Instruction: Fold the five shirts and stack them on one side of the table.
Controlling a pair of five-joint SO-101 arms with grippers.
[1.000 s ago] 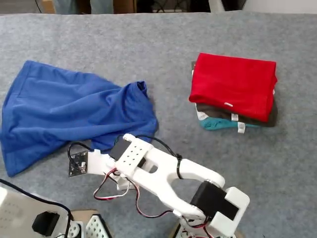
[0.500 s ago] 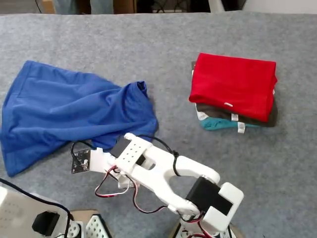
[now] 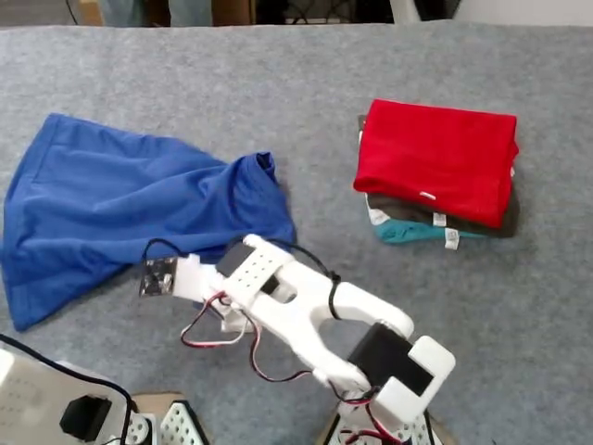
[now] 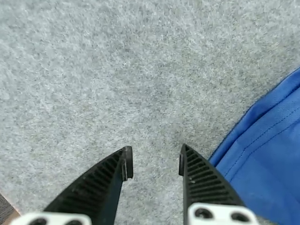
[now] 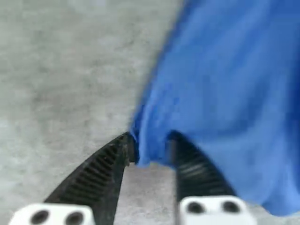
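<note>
Nearest you, your left jaws hang open over the grey table (image 4: 117,70). The edge of the blue shirt (image 4: 262,154) lies just beside one finger (image 4: 206,183), outside the gap.

A little farther in, your right arm (image 3: 306,315) stretches from 5 o'clock toward 10 o'clock and ends at the near edge of the blue shirt (image 3: 139,213). Your right jaws stand partly apart and straddle that edge. A fold of the blue shirt (image 5: 225,84) sits in the gap between the two fingers (image 5: 101,173), with the table (image 5: 56,70) to one side. You cannot tell from here whether the pads press the cloth.

The blue shirt lies unfolded and rumpled on the 9 o'clock side of the table (image 3: 278,83). Its long axis runs roughly 9 to 3 o'clock, with the wide end toward 9 and the narrower bunched end pointing toward 3.

Well apart from it, at about 2 o'clock, sits the folded stack. The red shirt (image 3: 435,171) is on top, a dark shirt (image 3: 389,206) under it, and a teal shirt (image 3: 408,232) at the bottom. Their long sides also run about 9 to 3 o'clock.
</note>
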